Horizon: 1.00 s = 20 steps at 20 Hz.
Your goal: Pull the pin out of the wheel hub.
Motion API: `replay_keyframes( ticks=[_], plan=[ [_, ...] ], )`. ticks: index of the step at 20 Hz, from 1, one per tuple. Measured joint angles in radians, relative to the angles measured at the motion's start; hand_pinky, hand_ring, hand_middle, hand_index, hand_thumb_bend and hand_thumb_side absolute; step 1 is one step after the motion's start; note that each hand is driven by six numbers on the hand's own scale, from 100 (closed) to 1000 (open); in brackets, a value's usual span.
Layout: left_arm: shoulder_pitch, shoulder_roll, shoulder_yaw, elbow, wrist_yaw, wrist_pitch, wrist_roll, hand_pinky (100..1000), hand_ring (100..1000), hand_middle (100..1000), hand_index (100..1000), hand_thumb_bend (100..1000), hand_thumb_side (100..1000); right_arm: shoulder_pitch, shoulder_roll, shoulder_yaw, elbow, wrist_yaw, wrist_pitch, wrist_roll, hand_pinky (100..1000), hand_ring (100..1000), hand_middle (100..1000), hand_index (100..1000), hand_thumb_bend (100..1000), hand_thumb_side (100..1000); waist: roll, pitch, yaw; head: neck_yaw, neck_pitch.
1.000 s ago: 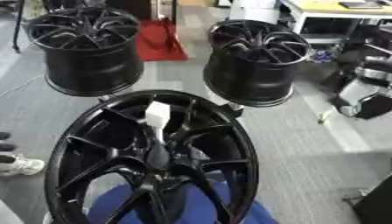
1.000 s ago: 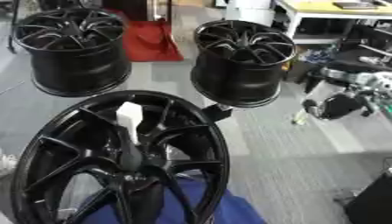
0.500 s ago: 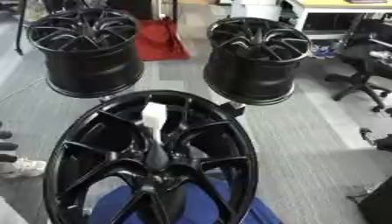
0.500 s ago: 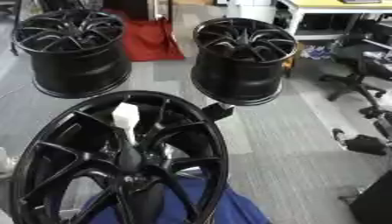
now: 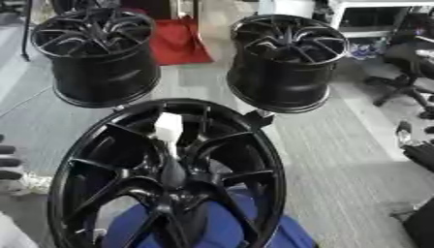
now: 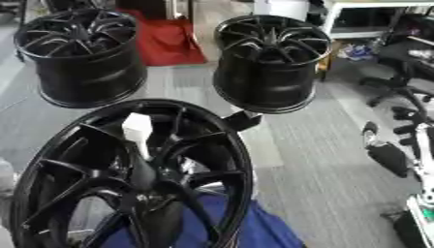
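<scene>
White block-headed pin (image 5: 168,129) standing in centre bore of large glossy black multi-spoke wheel hub (image 5: 169,177), head poking up above the spokes toward upper rim, dark shaft running down to hub centre. Wheel hub tilted toward camera, lower middle of view, resting on blue rounded cushion-like support (image 5: 222,228). Nothing gripping the pin. Left hand (image 5: 8,162) barely visible at left edge of left eye view, only dark fingertips showing, well apart from hub; open or curled: cannot tell. Right hand (image 6: 386,155) at right edge of right eye view, dark with silver parts, apart from hub, finger pose unclear, cannot tell. Behind hub, two more black alloy rims: one at left (image 5: 98,53), one right of centre. Red mat (image 5: 179,42) between them. Black office chair (image 5: 411,72) at far right.
</scene>
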Motion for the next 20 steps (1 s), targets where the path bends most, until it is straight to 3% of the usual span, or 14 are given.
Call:
replay_keyframes(
  ticks=[5, 9, 20],
  plan=[
    [0.0, -0.007, -0.001, 0.0, 0.001, -0.004, -0.004, 555, 619, 634, 810, 100, 742, -0.06, 0.092, 0.063, -0.011, -0.063, -0.102, -0.01, 630, 692, 748, 845, 121, 256, 0.009, 0.004, 0.0, 0.01, -0.003],
    [0.0, -0.015, -0.001, 0.0, 0.001, -0.006, -0.007, 555, 619, 633, 810, 100, 744, -0.084, 0.119, 0.099, 0.004, -0.118, -0.156, -0.031, 629, 692, 751, 849, 118, 251, 0.011, 0.006, 0.002, 0.011, -0.003],
    [-0.001, -0.016, -0.006, 0.0, 0.001, -0.009, -0.013, 556, 619, 633, 810, 100, 746, -0.088, 0.127, 0.129, 0.028, -0.17, -0.189, -0.019, 631, 689, 746, 847, 115, 282, 0.006, 0.009, 0.005, 0.016, -0.003]
  ],
)
